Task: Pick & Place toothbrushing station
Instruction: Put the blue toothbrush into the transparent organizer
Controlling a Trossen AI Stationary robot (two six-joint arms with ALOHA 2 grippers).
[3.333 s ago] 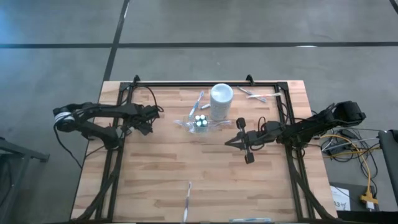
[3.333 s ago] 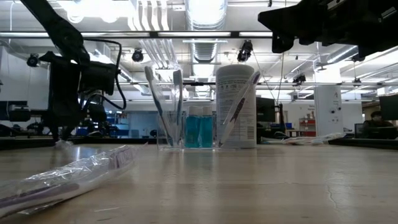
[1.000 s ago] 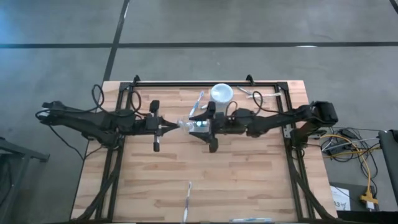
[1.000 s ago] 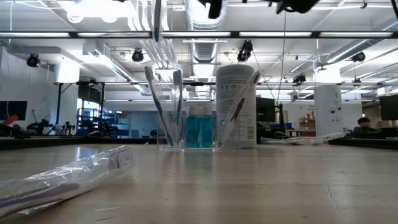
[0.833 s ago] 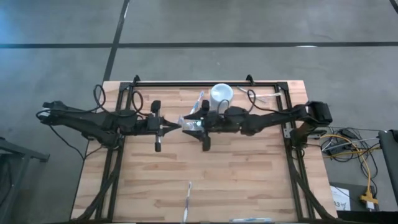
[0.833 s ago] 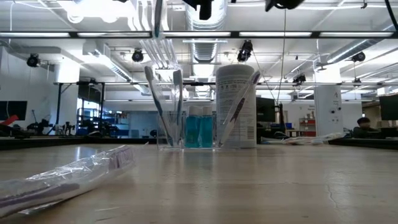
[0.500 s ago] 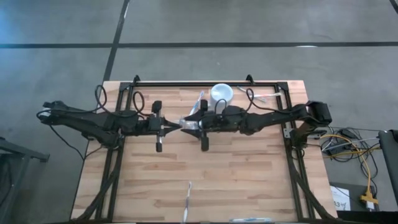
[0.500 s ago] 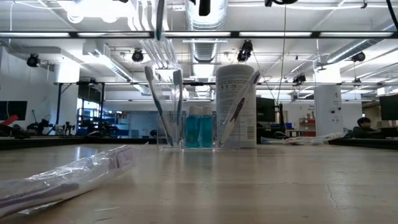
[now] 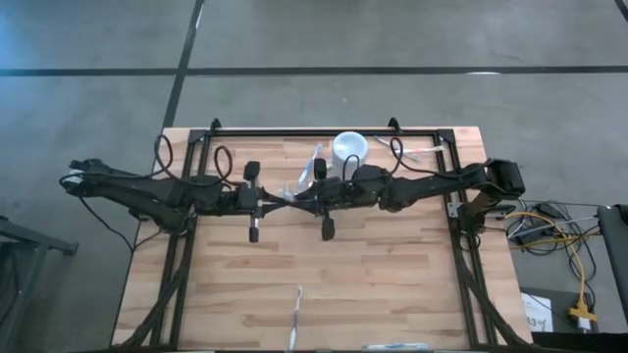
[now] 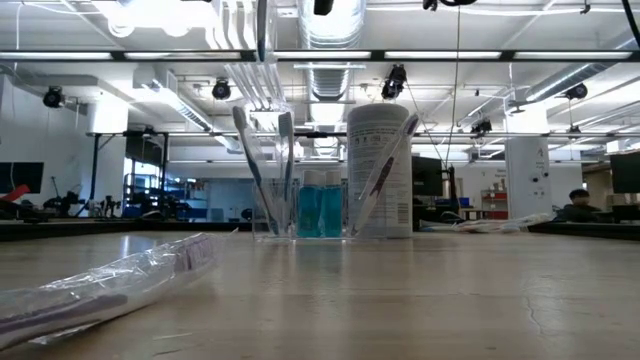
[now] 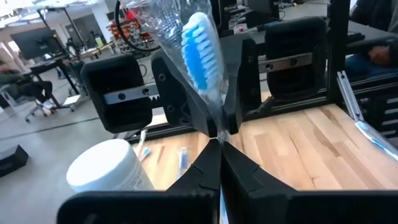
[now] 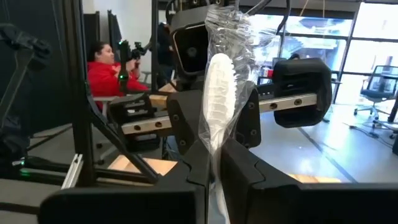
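Both grippers are shut on one toothbrush in a clear wrapper (image 11: 202, 59), held high over the middle of the table. My left gripper (image 9: 283, 201) comes from the left and my right gripper (image 9: 299, 200) from the right, tip to tip. The brush head also shows in the right wrist view (image 12: 217, 93). Below, the clear holder (image 10: 290, 205) with toothbrushes and teal tubes (image 10: 320, 210) stands on the table beside the white cup (image 10: 380, 170). In the high view the right arm hides the holder. My left gripper pinches the clear wrapper just below the brush head (image 11: 217, 127) between its two fingers. The fingers lie level, coming from the table's left, across the brush. The brush stands upright, head up, clear of the table; its lower end (image 10: 262, 30) hangs below. My right gripper pinches the same wrapper just below the brush head (image 12: 213, 152) between its two fingers. The fingers lie level, coming from the table's right, across the brush and facing the left gripper's fingers. The brush stands upright and lifted clear.
Another wrapped toothbrush (image 9: 294, 316) lies near the front edge, close to the low camera (image 10: 100, 290). More wrapped brushes (image 9: 417, 150) lie at the far right by the black frame rail (image 9: 324, 132). The white cup (image 9: 349, 149) stands just beyond the right arm.
My right gripper has gone a little toward the table's left edge and my left gripper a little toward the right, so the two now meet tip to tip at the wrapped toothbrush. The brush's lower end has shifted slightly with the left gripper.
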